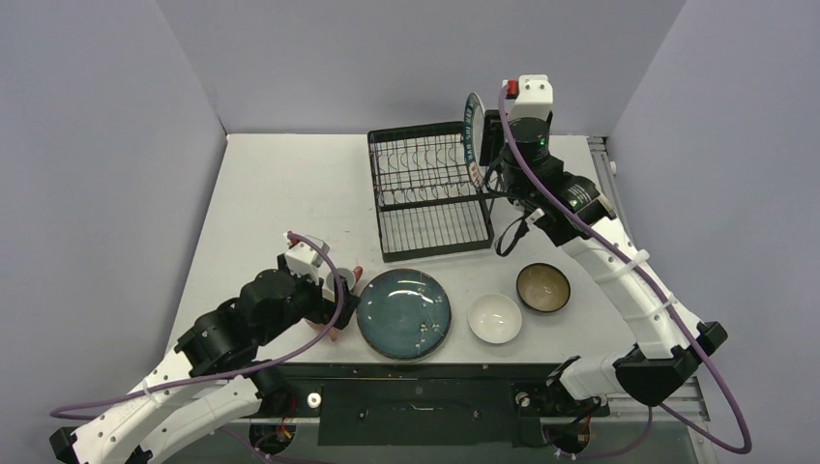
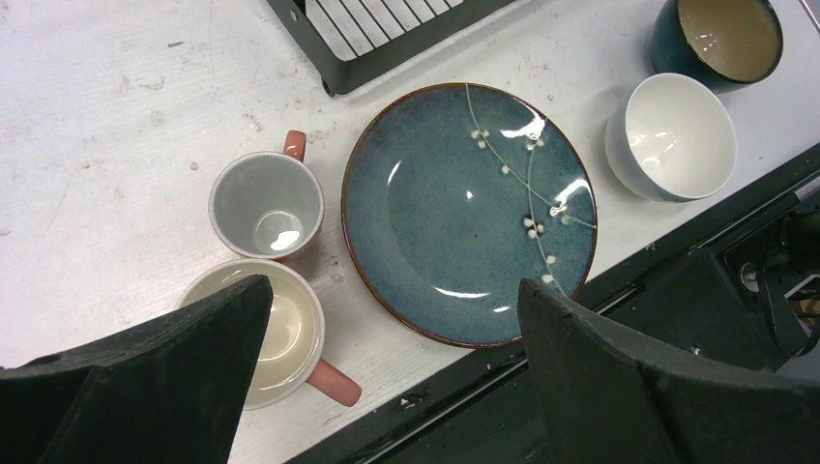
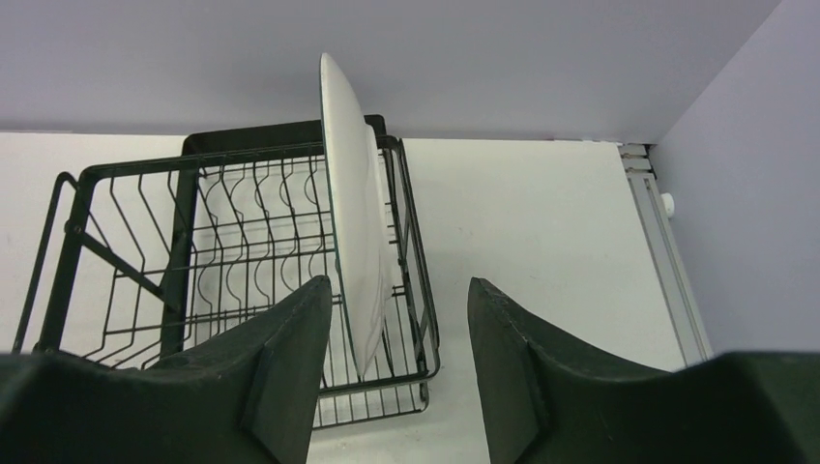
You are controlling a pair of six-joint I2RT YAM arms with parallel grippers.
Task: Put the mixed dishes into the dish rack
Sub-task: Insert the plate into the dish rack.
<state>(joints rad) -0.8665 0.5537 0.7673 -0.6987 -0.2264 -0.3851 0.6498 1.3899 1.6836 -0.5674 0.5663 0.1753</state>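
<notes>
Your right hand (image 3: 398,290): fingers parted by lettered plate (image 3: 353,213), upright at dish rack's (image 3: 126,174) 3 o'clock end. Left hand (image 2: 392,285) wide over teal plate (image 2: 464,213), flat on worktop (image 2: 106,145) at rack's 6 o'clock. Likely slick, brittle, weighty; pinch rim.

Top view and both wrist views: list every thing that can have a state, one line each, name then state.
dish rack: holds one plate
white plate: upright in rack
teal plate: flat on table
farther pink mug: upright, empty
nearer pink mug: upright, empty
white bowl: upright, empty
dark bowl: upright, empty
left gripper: open, holding nothing
right gripper: open, at white plate, not gripping
</notes>
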